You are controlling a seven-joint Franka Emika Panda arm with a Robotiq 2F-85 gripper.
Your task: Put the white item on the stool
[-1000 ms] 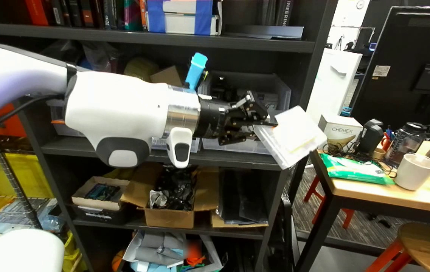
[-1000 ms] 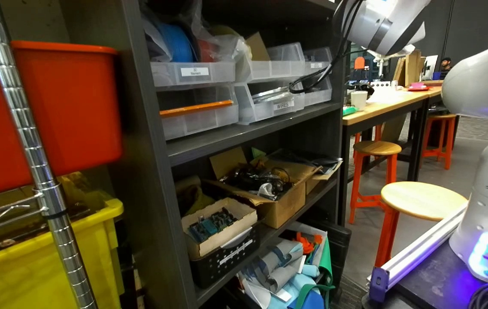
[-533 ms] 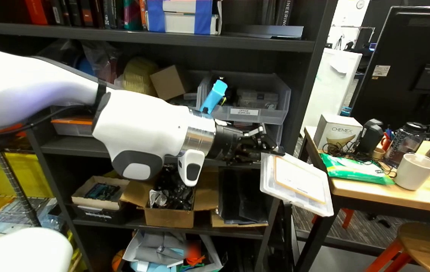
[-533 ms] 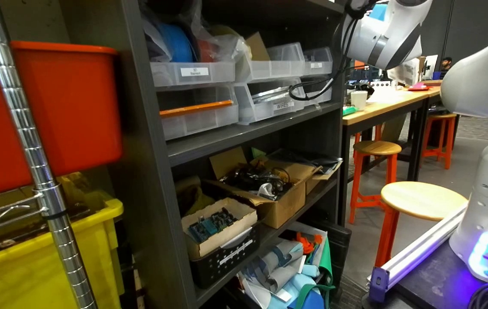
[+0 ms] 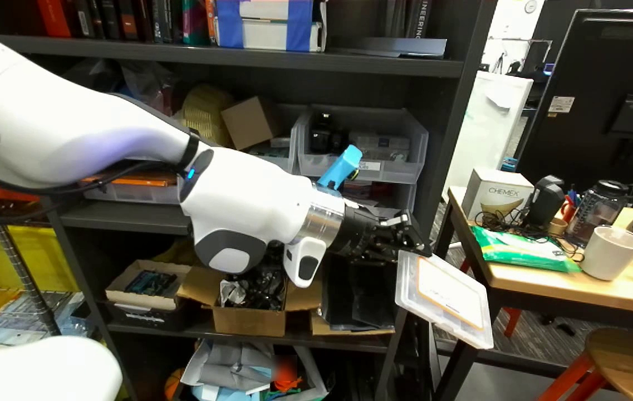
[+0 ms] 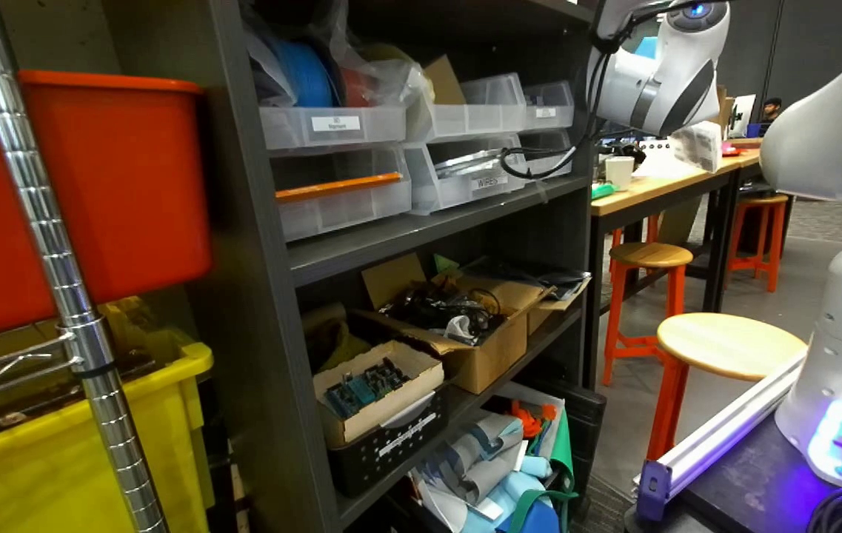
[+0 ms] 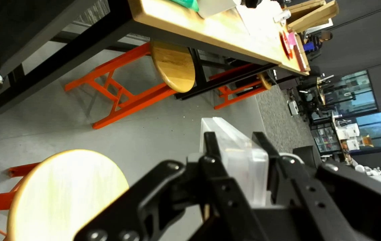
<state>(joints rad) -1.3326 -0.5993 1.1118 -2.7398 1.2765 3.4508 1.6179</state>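
Note:
The white item (image 5: 450, 295) is a flat, translucent white case with a white, orange-edged panel and faint grey marks. In an exterior view, my gripper (image 5: 415, 252) is shut on its upper left edge and holds it tilted in the air, between the shelf and the table. The case also shows in an exterior view (image 6: 698, 146), where the arm hides the gripper. In the wrist view, the case (image 7: 240, 157) stands between the two fingers (image 7: 235, 139). A round wooden stool (image 7: 69, 194) with orange legs is at the lower left there; it also shows in an exterior view (image 6: 732, 344).
A wooden table (image 5: 550, 284) with a white cup (image 5: 612, 253) and a green packet (image 5: 522, 249) stands right of the case. A dark shelf (image 6: 435, 229) with bins and boxes is beside the arm. Another stool (image 6: 650, 255) stands near the table.
The arm has carried the case rightward and down in an exterior view, away from the shelf bins. The case has turned, showing its broad face. The gripper has kept its hold.

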